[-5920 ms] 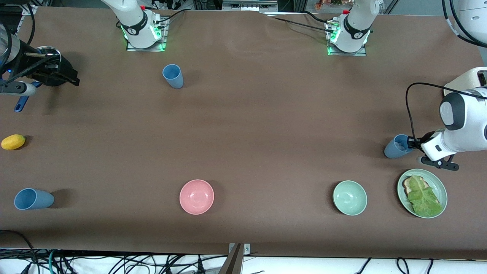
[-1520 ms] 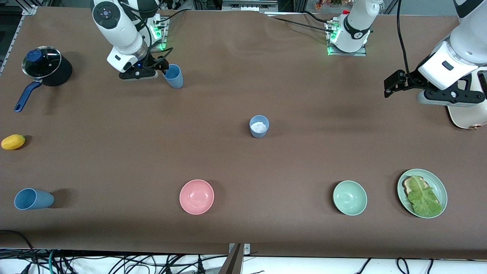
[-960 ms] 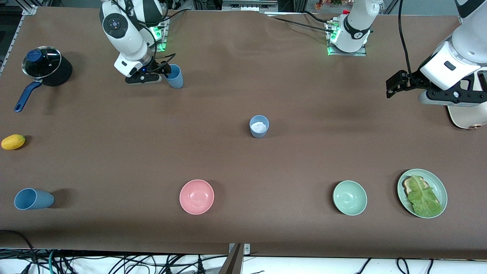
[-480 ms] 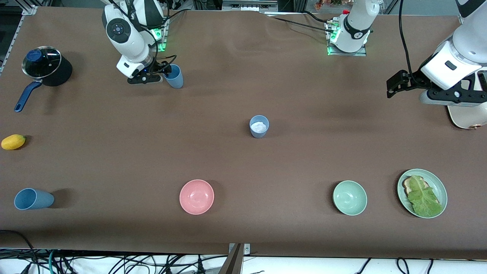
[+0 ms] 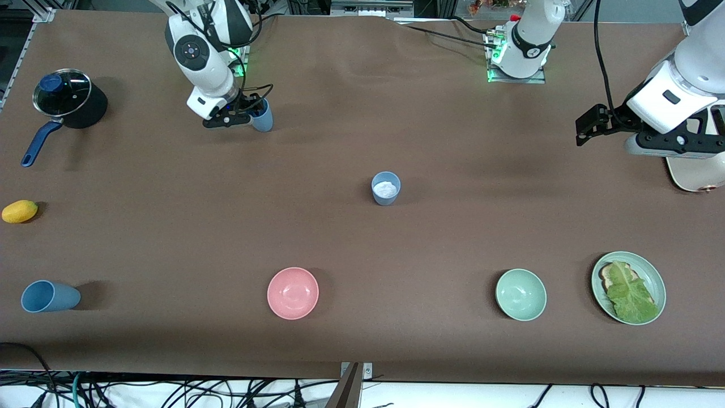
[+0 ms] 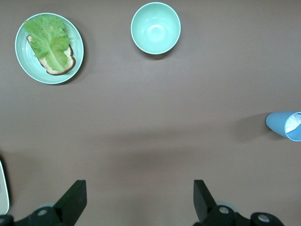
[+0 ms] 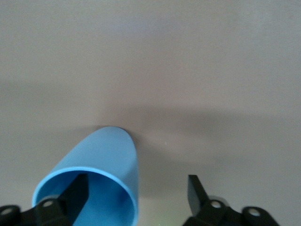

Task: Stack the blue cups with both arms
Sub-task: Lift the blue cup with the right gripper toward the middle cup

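Right wrist view shows the right gripper (image 7: 134,200) straddling the wall of a small dusty-blue plastic cup (image 7: 96,176), one finger inside the rim, jaws apart and gripping nothing yet. The cup stands on the brown counter (image 5: 362,238) close to the right arm's base. Squeezing the wall squarely should avoid tipping it. The left gripper (image 6: 136,200) waits wide open and empty over the left arm's end.

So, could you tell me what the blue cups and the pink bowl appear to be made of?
Blue cups: probably plastic, matte; even dusty-blue colour, thin rim, no glare. Pink bowl: plastic or glazed ceramic, somewhat glossy; a soft highlight shows inside it. The look alone cannot settle which.
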`<act>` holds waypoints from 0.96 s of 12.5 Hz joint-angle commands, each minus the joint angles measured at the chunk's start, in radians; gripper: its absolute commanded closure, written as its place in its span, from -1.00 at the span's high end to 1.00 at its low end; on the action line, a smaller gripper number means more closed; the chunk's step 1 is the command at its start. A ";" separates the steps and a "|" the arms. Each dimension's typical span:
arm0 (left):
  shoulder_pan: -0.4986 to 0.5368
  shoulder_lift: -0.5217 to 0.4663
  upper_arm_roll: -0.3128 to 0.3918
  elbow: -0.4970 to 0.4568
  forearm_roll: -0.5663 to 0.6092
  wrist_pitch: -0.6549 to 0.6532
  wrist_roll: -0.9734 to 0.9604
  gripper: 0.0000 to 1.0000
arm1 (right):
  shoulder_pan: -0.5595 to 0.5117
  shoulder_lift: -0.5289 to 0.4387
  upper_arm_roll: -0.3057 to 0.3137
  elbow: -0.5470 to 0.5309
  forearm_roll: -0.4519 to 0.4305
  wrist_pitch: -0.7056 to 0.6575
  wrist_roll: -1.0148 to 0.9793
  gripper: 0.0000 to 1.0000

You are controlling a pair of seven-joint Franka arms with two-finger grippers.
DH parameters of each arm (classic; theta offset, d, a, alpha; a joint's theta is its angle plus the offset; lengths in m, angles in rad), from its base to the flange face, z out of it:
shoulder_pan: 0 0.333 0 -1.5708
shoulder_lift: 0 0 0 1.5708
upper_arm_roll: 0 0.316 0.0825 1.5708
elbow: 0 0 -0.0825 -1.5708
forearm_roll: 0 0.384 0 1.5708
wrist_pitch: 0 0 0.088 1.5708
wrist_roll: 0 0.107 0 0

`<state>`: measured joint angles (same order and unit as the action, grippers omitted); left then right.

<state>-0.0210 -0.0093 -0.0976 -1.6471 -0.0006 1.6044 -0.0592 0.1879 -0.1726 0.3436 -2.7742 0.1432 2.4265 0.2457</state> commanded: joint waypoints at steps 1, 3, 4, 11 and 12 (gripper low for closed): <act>-0.007 -0.009 0.006 0.009 0.017 -0.011 0.018 1.00 | 0.008 0.005 0.032 -0.027 0.019 0.048 0.043 0.59; -0.007 -0.009 0.006 0.009 0.017 -0.011 0.018 1.00 | 0.007 0.001 0.032 -0.025 0.019 0.045 0.041 0.38; -0.007 -0.009 0.006 0.009 0.017 -0.011 0.018 1.00 | 0.007 -0.007 0.029 -0.022 0.019 0.040 0.038 0.31; -0.007 -0.009 0.006 0.009 0.017 -0.011 0.018 1.00 | 0.007 -0.044 -0.020 -0.021 0.021 0.005 0.030 -0.85; -0.007 -0.009 0.006 0.009 0.017 -0.011 0.018 1.00 | 0.007 -0.050 -0.020 -0.021 0.021 0.005 0.030 -1.00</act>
<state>-0.0211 -0.0093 -0.0976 -1.6470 -0.0006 1.6044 -0.0582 0.1877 -0.1794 0.3274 -2.7724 0.1469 2.4419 0.2789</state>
